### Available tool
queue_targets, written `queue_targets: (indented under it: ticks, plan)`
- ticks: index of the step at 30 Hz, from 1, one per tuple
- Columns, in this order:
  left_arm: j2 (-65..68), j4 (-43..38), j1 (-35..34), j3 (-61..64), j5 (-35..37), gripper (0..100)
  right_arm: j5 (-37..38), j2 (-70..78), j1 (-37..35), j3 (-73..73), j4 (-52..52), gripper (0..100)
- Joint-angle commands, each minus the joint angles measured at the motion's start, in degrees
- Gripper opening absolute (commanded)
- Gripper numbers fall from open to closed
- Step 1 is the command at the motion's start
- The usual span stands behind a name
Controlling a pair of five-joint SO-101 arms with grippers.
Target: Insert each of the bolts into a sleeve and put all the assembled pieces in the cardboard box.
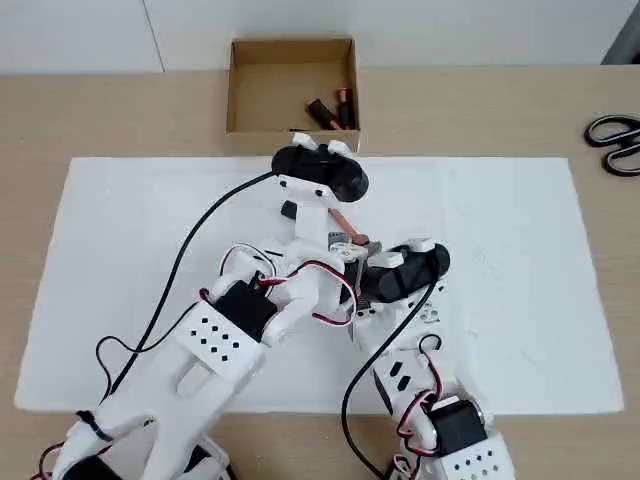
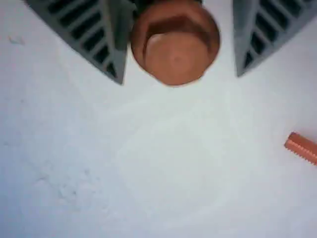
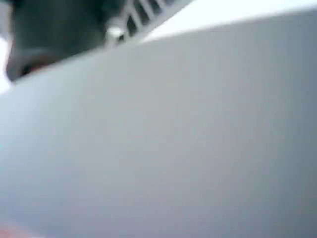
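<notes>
Two arms crowd the middle of the white sheet [image 1: 150, 250], wrists almost touching, just in front of the cardboard box [image 1: 240, 100]. From above, the box sits at the sheet's far edge with a couple of dark pieces [image 1: 335, 108] with copper ends lying in its right-hand corner. A copper shaft [image 1: 342, 222] slants between the two wrists, and the right gripper [image 1: 352, 250] sits at its lower end. Whether its jaws are open or closed, I cannot tell from up here.

Down at the left wrist, things get much closer. The left gripper [image 2: 179, 78] has a bolt [image 2: 174, 42] between its grey ribbed jaws, round copper head facing the camera. One jaw is right against the head, but I cannot tell whether the pair is actually clamped on it. Off to one side, the threaded tip of a second bolt [image 2: 302, 148] pokes in over the sheet.

The right wrist view gives a blurred pale surface with a dark shape and a strip of grey ribbing in one corner, and it settles nothing about those jaws.

The worktop [image 1: 100, 110] is light wood. Black-handled scissors [image 1: 615, 140] rest on it off the sheet's right end, and a pale wall [image 1: 80, 30] runs behind.
</notes>
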Motion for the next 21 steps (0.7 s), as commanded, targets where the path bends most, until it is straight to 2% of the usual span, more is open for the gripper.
queue_targets:
  ticks: [1,10,21]
  plan:
    - [-0.62,-0.44,-1.49,-2.95,0.35,14,-0.18,-0.66,0.04,-0.97,-1.27,0.4]
    - [-0.62,0.79,3.69,-3.12,0.18,14,-0.18,-0.66,0.13,-0.97,-1.19,0.4]
    - [-0.62,2.11,2.2,-5.41,0.18,14,-0.18,-0.66,0.13,-0.97,-1.19,0.4]
